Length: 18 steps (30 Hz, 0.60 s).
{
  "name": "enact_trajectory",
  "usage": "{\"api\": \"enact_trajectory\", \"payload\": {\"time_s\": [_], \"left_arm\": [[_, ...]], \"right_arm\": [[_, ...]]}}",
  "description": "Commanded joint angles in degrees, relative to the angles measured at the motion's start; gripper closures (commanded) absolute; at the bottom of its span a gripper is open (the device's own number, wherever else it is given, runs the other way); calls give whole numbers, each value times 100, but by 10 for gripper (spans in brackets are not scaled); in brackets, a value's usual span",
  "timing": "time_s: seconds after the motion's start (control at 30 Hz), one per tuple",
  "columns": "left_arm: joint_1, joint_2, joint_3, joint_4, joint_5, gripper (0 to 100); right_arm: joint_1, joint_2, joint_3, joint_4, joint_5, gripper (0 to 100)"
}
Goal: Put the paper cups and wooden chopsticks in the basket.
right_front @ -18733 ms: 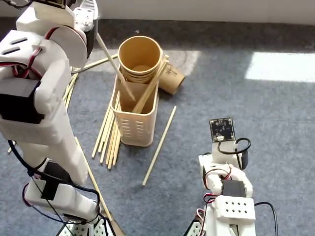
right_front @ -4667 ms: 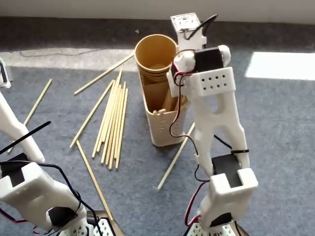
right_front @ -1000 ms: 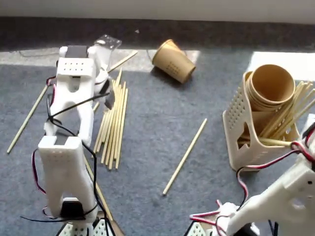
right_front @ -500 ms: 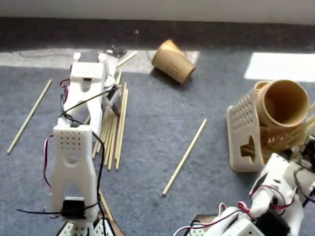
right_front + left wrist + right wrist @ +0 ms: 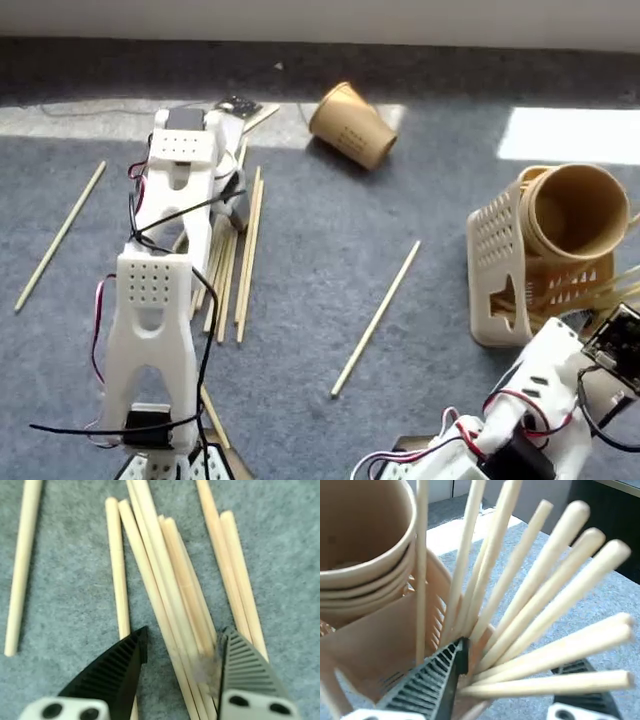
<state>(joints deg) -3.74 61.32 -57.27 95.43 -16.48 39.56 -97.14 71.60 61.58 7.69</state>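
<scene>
Wooden chopsticks (image 5: pixel 172 565) inside spread left hand (image 5: pixel 184 635)

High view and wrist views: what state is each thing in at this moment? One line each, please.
basket: tilted, not upright.
stacked paper cups: nested, inside the basket.
loose paper cup: lying on its side on the carpet.
chopsticks in basket: fanned out, leaning.
chopstick bundle: flat on the carpet.
left gripper: open, astride the bundle.
right gripper: open, around the basket's chopsticks.
</scene>
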Motion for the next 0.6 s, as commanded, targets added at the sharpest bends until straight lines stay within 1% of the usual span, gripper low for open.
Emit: {"api": "enact_trajectory", "payload": {"time_s": [0.0,0.1,0.2,0.43,0.5,0.57], "left_arm": [[119,-13,-110,62,62,748],[119,4,-110,44,62,748],[119,4,-110,18,62,748],[119,4,-110,18,62,748],[119,-4,-110,35,62,748],[119,-13,-110,44,62,748]], "right_arm": [[-391,48,-804,119,-466,731],[-453,101,-1569,154,-615,731],[-426,585,-2360,365,-615,731],[-409,3081,-4866,1437,-589,731],[-171,3758,-5631,1833,-387,731],[426,4259,-6237,2114,-229,731]]}}
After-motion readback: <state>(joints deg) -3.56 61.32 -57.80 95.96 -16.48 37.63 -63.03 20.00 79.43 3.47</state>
